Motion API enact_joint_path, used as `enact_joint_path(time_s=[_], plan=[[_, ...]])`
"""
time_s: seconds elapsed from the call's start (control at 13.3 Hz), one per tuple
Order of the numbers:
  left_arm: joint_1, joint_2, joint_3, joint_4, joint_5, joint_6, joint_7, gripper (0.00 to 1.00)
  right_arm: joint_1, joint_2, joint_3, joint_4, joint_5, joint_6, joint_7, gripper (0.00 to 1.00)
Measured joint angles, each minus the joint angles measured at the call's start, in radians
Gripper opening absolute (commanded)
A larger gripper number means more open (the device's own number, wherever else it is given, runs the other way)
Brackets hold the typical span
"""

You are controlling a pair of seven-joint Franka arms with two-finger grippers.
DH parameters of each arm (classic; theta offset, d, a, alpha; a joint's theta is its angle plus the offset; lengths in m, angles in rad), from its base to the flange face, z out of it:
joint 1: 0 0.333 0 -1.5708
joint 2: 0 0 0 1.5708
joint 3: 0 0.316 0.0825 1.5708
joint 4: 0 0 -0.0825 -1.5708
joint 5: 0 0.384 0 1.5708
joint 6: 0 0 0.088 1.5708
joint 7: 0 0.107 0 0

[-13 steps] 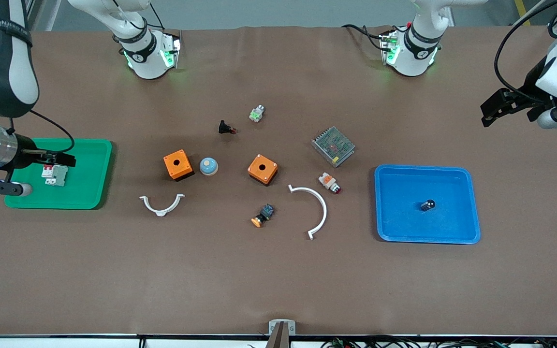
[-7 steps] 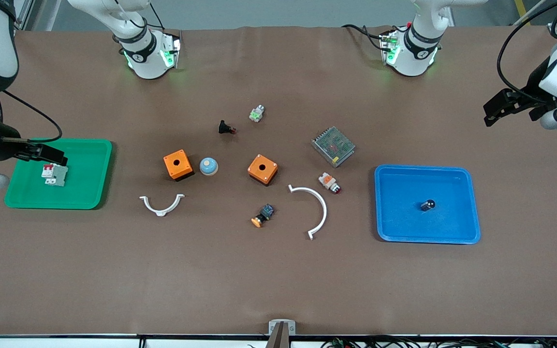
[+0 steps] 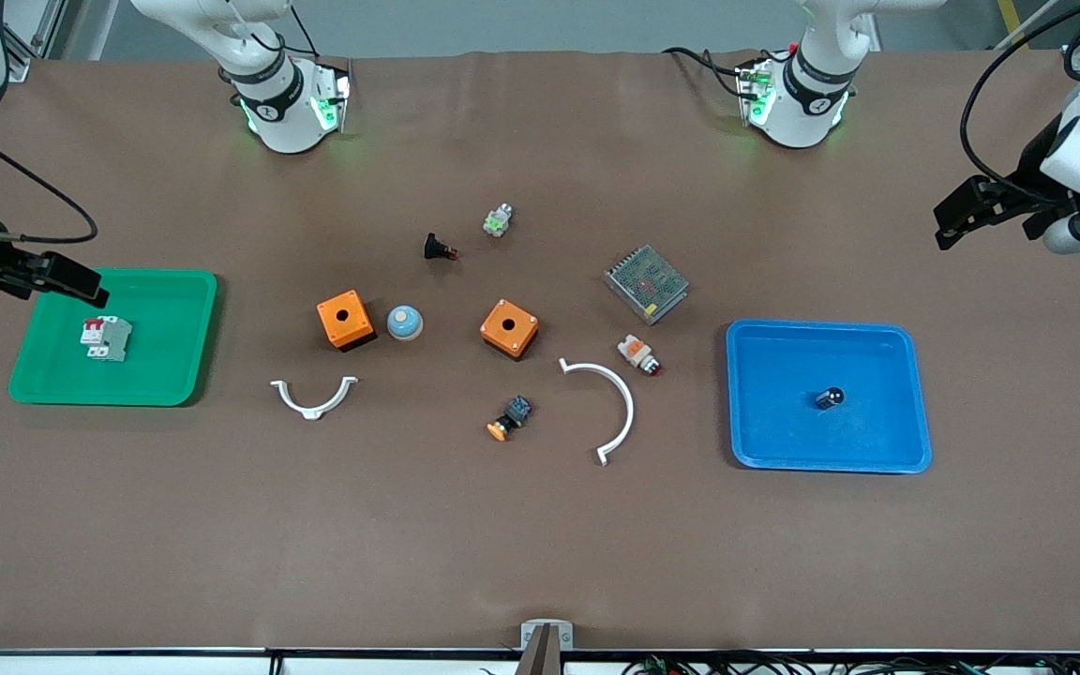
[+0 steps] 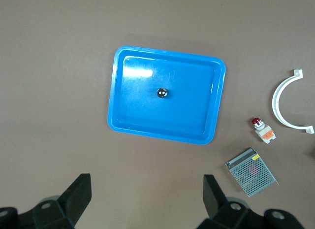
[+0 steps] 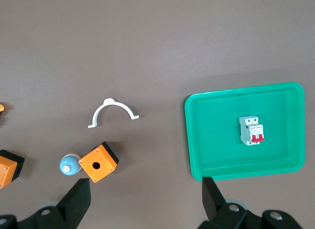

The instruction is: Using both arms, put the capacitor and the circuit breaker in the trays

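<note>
The circuit breaker, a white block with red levers, lies in the green tray at the right arm's end of the table. It also shows in the right wrist view. My right gripper is open and empty, raised over the green tray's rim, apart from the breaker; its jaws stand wide. The capacitor, a tiny black cylinder with a silvery end, lies in the blue tray, and shows in the left wrist view. My left gripper is open and empty, high over the table beside the blue tray.
Between the trays lie two orange boxes, a blue-white dome, two white curved clips, a metal mesh box, a white-and-orange button, a black-and-blue switch and a black push-button.
My right gripper has drawn up and away from the circuit breaker, toward the table's end. The breaker stays in the green tray. The left arm has hardly moved.
</note>
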Motion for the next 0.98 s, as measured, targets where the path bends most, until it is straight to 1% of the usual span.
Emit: enact_joint_path(time_s=[0.15,0.3,0.83,0.98], plan=[[0.000,0.002,0.000,0.000,0.000,0.000,0.000,1.00,0.000,-0.053,0.000,-0.076,0.000,0.048,0.000,1.00],[0.000,0.006,0.001,0.000,0.000,0.001,0.000,1.00,0.000,-0.081,0.000,-0.113,0.000,0.062,0.000,1.00],[-0.005,0.026,-0.003,0.007,0.000,0.002,0.005,1.00,0.000,-0.099,-0.002,-0.098,0.000,0.056,0.000,1.00],[-0.005,0.026,-0.004,0.011,0.000,-0.003,0.033,1.00,0.000,-0.099,-0.002,-0.097,0.000,0.056,0.000,1.00]])
